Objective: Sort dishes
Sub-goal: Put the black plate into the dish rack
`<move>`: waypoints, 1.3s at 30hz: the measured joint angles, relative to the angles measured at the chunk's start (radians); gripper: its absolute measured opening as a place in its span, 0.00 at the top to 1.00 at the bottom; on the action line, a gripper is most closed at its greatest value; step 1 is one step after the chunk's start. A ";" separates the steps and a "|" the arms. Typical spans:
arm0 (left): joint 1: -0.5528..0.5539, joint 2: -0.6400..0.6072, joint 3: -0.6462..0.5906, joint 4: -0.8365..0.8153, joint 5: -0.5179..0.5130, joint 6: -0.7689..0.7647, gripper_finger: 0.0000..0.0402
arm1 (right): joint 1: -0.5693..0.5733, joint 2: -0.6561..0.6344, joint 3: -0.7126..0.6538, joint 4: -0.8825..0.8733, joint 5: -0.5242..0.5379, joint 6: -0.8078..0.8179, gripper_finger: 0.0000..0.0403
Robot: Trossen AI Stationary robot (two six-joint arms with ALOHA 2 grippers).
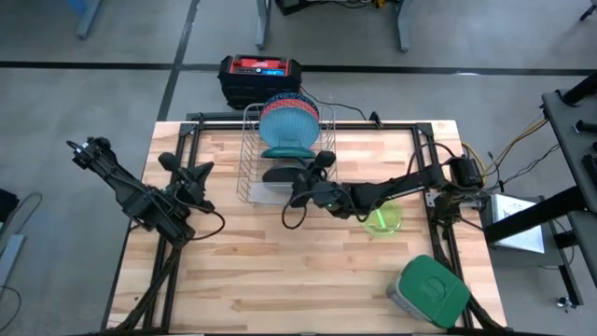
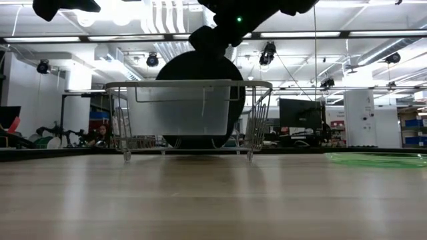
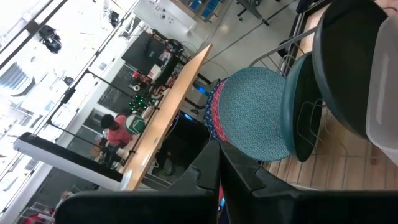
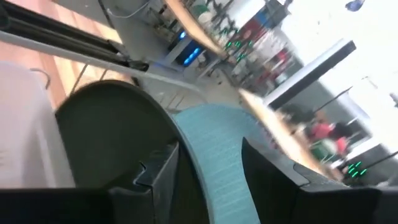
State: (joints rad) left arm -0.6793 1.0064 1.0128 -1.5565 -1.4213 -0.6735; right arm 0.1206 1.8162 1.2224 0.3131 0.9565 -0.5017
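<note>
Several plates stand on edge in the silver wire rack (image 1: pixel 250 154). From far to near they are a blue-speckled one, a red-patterned one (image 3: pixel 213 115), a light blue one (image 1: pixel 284 149) and a dark green one (image 1: pixel 283 175). My right gripper (image 1: pixel 300 194) is open at the dark green plate's top rim (image 4: pixel 106 124). In the right wrist view (image 4: pixel 214 180) the light blue plate (image 4: pixel 217 155) shows between its fingers. The neon-green cup (image 1: pixel 382 220) sits on the table under the right arm. My left gripper (image 1: pixel 185 168) is shut and empty, left of the rack. My right gripper is open, pointing nearly level at the dark green plate's top rim (image 4: pixel 165 134). One finger (image 4: pixel 155 177) is in front of the plate's face. I cannot tell whether it touches the plate, which stands on edge in the rack.
A grey container with a green lid (image 1: pixel 429 289) sits at the table's near right corner. A whitish translucent panel (image 2: pixel 180 110) fills the rack's near end. A black and red box (image 1: pixel 259 77) lies beyond the far edge. Bare wood lies across the near half (image 1: pixel 280 271).
</note>
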 joint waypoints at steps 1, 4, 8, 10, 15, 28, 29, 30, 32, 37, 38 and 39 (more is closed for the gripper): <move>0.000 0.000 -0.003 0.000 0.000 0.001 1.00 | -0.004 -0.001 0.011 -0.055 -0.015 0.055 0.59; 0.000 0.000 -0.009 -0.001 0.000 0.001 1.00 | -0.028 -0.008 0.056 -0.265 -0.130 0.252 0.58; 0.000 0.000 -0.010 -0.001 0.000 0.002 1.00 | -0.079 -0.016 0.117 -0.473 -0.334 0.453 0.56; 0.000 0.000 -0.010 -0.001 0.000 0.002 1.00 | -0.102 -0.017 0.129 -0.526 -0.425 0.502 0.55; 0.000 0.000 -0.010 -0.003 0.019 0.002 1.00 | -0.122 -0.021 0.126 -0.550 -0.491 0.518 0.54; 0.000 0.000 -0.014 0.018 0.286 -0.002 1.00 | -0.012 -0.227 0.102 -0.806 -0.583 0.459 0.56; 0.000 0.000 -0.015 0.030 0.315 0.001 1.00 | 0.009 -0.237 0.091 -0.810 -0.639 0.459 0.57; 0.000 0.001 -0.015 0.043 0.346 0.006 1.00 | 0.030 -0.244 0.077 -0.810 -0.684 0.468 0.57; 0.000 0.004 -0.015 0.077 0.388 0.034 1.00 | 0.068 -0.244 0.056 -0.813 -0.732 0.494 0.58; 0.000 0.016 -0.014 0.146 0.379 0.104 1.00 | 0.134 -0.184 0.018 -0.795 -0.748 0.456 0.62; 0.000 0.018 -0.012 0.155 0.363 0.108 1.00 | 0.143 -0.162 0.015 -0.790 -0.754 0.452 0.62; 0.000 0.021 -0.012 0.163 0.350 0.109 1.00 | 0.151 -0.138 0.014 -0.788 -0.760 0.449 0.63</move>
State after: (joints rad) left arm -0.6796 1.0275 1.0008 -1.3933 -1.0713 -0.5647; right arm 0.2715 1.6784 1.2367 -0.4748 0.1967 -0.0526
